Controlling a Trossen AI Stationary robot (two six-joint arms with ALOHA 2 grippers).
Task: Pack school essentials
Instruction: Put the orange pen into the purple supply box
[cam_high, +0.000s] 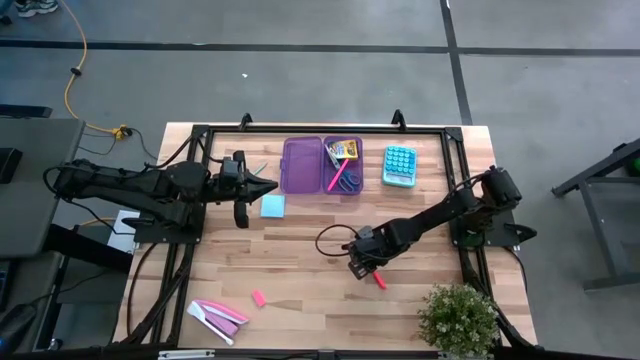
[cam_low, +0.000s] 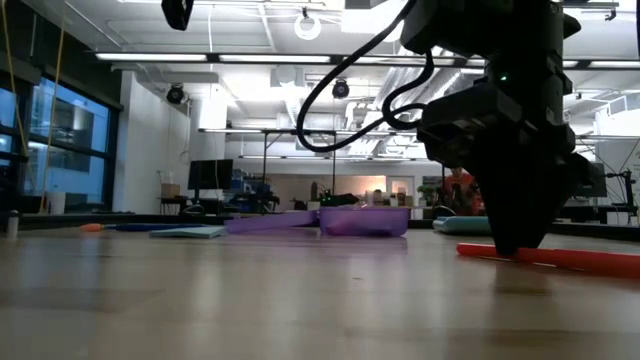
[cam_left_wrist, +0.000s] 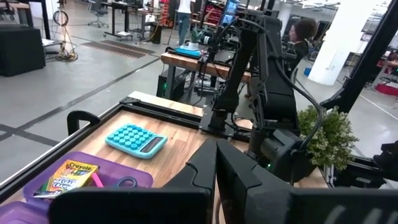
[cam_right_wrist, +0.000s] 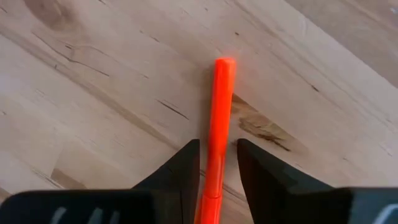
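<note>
My right gripper (cam_high: 366, 266) stands low over an orange-pink marker (cam_right_wrist: 219, 118) that lies flat on the wood, and is closing on it. The open purple case (cam_high: 300, 166) holds the yellow crayon box (cam_high: 342, 150), the blue-handled scissors (cam_high: 349, 183) and a pink marker (cam_high: 336, 176). The light-blue notepad (cam_high: 272, 206) lies flat beside the case. My left gripper (cam_high: 268, 186) hovers shut and empty next to the case's left half, just past the notepad. A small pink eraser (cam_high: 258, 297) lies toward the near edge. My right gripper has the marker's barrel (cam_right_wrist: 214, 155) between its two fingers, coming from above and pointing down, with the fingers across it. The marker's far end (cam_right_wrist: 224, 64) sticks out past the fingertips. The marker lies on the table (cam_low: 575, 261), level, not lifted.
The light-blue calculator (cam_high: 399, 165) sits right of the case. Flat pink-and-white pieces (cam_high: 217, 315) lie at the near left, and a potted plant (cam_high: 458, 318) stands at the near right corner. Bare wood spans the middle between the arms.
</note>
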